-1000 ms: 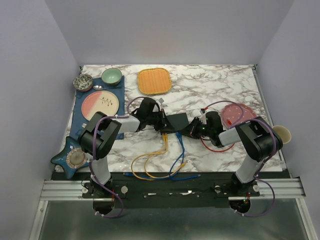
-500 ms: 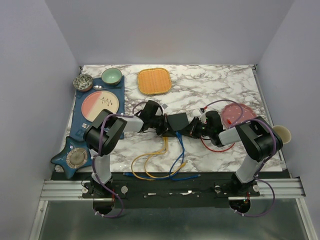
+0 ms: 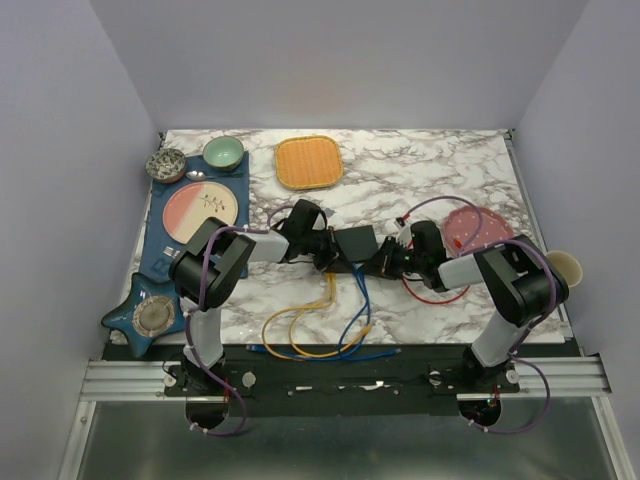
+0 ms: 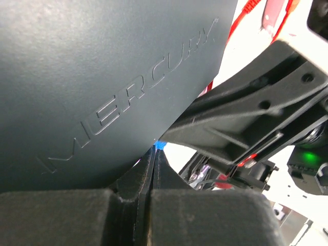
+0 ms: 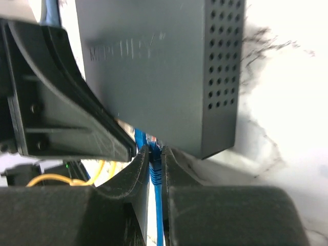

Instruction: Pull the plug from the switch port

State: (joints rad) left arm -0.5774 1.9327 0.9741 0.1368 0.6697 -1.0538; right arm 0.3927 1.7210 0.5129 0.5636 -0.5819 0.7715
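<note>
The switch (image 3: 352,243), a flat matte-black box, lies mid-table between both arms. In the right wrist view the switch (image 5: 159,66) fills the top, and a blue plug (image 5: 155,166) sits at its near edge. My right gripper (image 5: 155,149) is shut on that plug, one finger on each side. The plug's blue cable (image 3: 362,295) trails toward the front edge beside a yellow cable (image 3: 300,322). My left gripper (image 4: 154,151) is shut with nothing between its fingers, its tips at the edge of the switch (image 4: 102,77). Whether the plug is still seated is hidden.
A pink plate (image 3: 470,228) with a red cable (image 3: 425,292) lies to the right. A cup (image 3: 563,266) stands at the right edge. An orange mat (image 3: 309,162) is at the back. A blue placemat (image 3: 190,205) with a plate and bowls covers the left.
My left gripper has barely moved, staying shut at the switch's left side. The right gripper has stayed shut on the blue plug with little movement.
</note>
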